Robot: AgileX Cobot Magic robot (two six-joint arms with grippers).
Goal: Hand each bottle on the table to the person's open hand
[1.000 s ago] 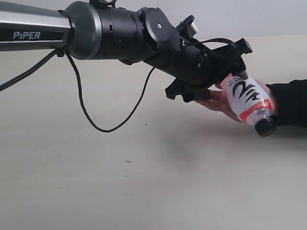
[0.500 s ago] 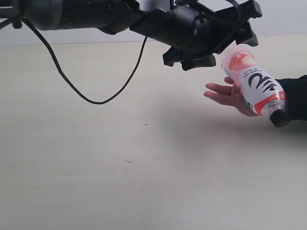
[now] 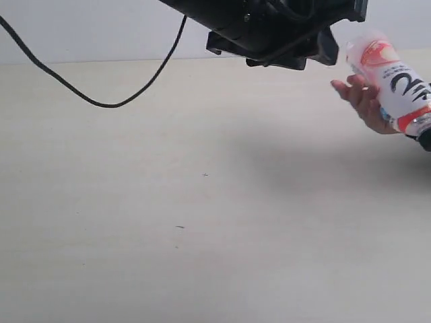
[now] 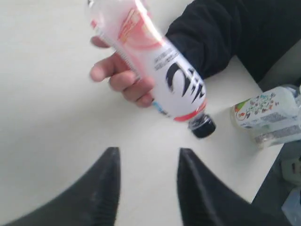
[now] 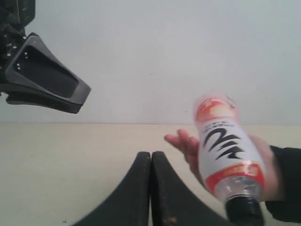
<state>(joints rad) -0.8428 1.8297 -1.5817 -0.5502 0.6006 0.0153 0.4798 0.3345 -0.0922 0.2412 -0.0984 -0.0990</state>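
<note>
A pink-red bottle [image 3: 394, 77] with a black cap [image 4: 203, 126] lies tilted in the person's open hand [image 3: 362, 101] at the far right, above the table [image 3: 202, 222]. My left gripper [image 3: 306, 50] hangs high at the top of the exterior view, to the left of the hand and apart from the bottle. In its wrist view the left gripper [image 4: 149, 151] is open with only bare table between its fingers. My right gripper [image 5: 151, 153] is shut and empty, high over the table, with the bottle [image 5: 225, 155] and hand [image 5: 186, 143] beyond it.
Two more bottles, one with a green-printed label [image 4: 263, 107], lie close together at the table's edge near the person's black sleeve [image 4: 225, 33]. A black cable [image 3: 101, 101] hangs from the left arm over the back of the table.
My left gripper has let go of the pink-red bottle and risen up and away, its jaws narrowing. The hand carries the bottle to the right and upward.
</note>
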